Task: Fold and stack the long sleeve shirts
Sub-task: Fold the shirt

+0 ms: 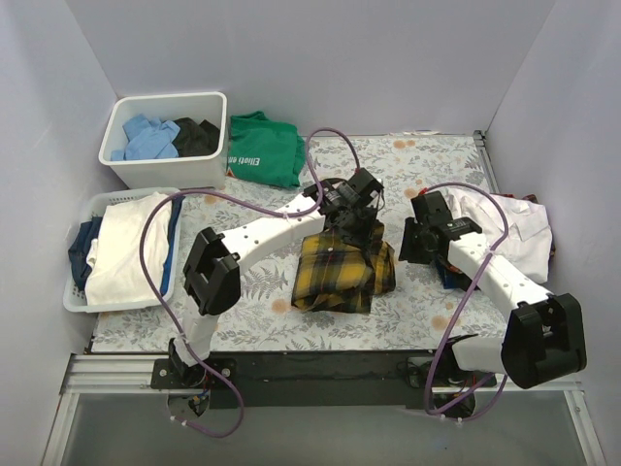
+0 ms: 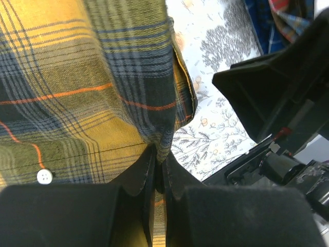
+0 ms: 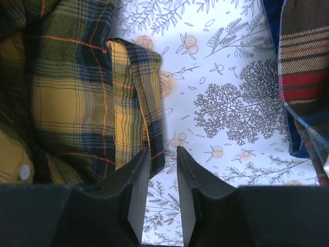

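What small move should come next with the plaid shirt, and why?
Probably nudge the right gripper sideways onto the edge of the plaid shirt and close it. The left gripper is shut on the cloth, while the right one's jaws stand apart over the bare tablecloth just beside that edge, holding nothing. A fold likely needs both holds.

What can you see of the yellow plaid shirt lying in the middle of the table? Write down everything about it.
The plaid shirt is soft, flannel-like cloth: yellow and dark checks, thin orange lines, a white button, stitched hems. It lies bunched, roughly folded, on the middle of the leaf-patterned table. The left gripper is shut on a fold at its far side; the right gripper stands open beside its hem.
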You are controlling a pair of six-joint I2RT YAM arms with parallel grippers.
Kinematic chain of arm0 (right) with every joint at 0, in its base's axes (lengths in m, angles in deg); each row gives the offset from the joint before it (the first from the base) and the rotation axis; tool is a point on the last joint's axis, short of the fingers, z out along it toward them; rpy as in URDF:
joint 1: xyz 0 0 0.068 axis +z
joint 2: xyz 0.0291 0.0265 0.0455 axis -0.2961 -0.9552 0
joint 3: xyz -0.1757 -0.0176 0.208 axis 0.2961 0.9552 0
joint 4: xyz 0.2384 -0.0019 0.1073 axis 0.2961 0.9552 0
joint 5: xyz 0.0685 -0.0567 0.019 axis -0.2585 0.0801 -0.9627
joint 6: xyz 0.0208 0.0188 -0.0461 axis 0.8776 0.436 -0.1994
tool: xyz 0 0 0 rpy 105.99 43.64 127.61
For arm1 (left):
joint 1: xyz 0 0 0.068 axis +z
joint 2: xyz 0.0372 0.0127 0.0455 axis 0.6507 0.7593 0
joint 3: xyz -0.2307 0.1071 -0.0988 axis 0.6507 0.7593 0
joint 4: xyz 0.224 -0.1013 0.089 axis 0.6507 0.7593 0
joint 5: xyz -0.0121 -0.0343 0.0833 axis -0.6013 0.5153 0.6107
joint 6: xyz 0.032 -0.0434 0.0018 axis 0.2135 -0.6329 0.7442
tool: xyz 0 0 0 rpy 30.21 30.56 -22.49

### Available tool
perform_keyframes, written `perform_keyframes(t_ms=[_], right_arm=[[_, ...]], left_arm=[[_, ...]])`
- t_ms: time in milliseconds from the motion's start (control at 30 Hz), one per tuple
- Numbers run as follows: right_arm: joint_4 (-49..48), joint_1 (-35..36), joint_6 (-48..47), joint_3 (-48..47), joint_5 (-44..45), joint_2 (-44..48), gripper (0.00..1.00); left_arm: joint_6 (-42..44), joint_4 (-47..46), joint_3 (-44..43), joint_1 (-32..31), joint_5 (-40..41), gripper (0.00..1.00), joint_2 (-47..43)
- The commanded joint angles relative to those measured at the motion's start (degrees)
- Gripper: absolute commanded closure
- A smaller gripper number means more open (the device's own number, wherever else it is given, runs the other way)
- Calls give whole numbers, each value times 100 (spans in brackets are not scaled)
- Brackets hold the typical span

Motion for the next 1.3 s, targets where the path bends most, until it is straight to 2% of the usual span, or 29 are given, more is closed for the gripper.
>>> perform_keyframes(t_ms=[0, 133, 200, 233, 300, 367, 467, 500, 600, 633, 767, 867, 933, 967, 1100, 1267], right_arm=[[-37, -118, 75, 80, -175, -61, 65], [-108, -153, 84, 97, -316, -176, 65], [-143, -171, 93, 97, -316, -193, 65], [-152, -180, 101, 97, -334, -220, 65], [-152, -223, 128, 80, -343, -264, 65], [-143, -293, 145, 45, -378, -264, 67], [-38, -320, 251, -104, -142, -36, 67], [-20, -338, 268, -140, -54, 60, 67], [-2, -329, 277, -298, 184, 438, 67], [-11, -338, 225, -350, 202, 544, 67], [-99, -329, -108, -684, -156, 352, 66], [-327, -329, -355, -895, -735, -25, 65], [-363, -320, -540, -1115, -1036, -446, 65], [-363, -320, -575, -1176, -1272, -579, 65], [-485, -311, -680, -1361, -1564, -1098, 65], [-740, -311, -698, -1607, -1670, -1766, 65]], left_arm=[[214, 105, -182, -238, -216, 100, 64], [293, -105, 82, -352, -400, 100, 213], [389, -246, 135, -457, -532, 96, 301], [442, -299, 153, -501, -594, 93, 423], [573, -439, 170, -642, -848, 74, 573], [627, -431, 109, -721, -884, 73, 705], [653, -326, -5, -748, -315, 70, 357], [653, -282, -66, -687, -34, 66, 232], [627, -124, -242, -546, 126, 50, -267], [601, -115, -278, -537, 222, 43, -383], [400, -430, 239, -528, 241, 33, -1094], [188, -501, 924, -528, 180, 34, -1368], [126, -501, 1311, -528, 65, 40, -1421], [65, -528, 1670, -528, -74, 47, -1439], [143, -747, 2516, -546, -286, 57, -1553], [293, -1133, 2921, -555, -190, 57, -1404]])
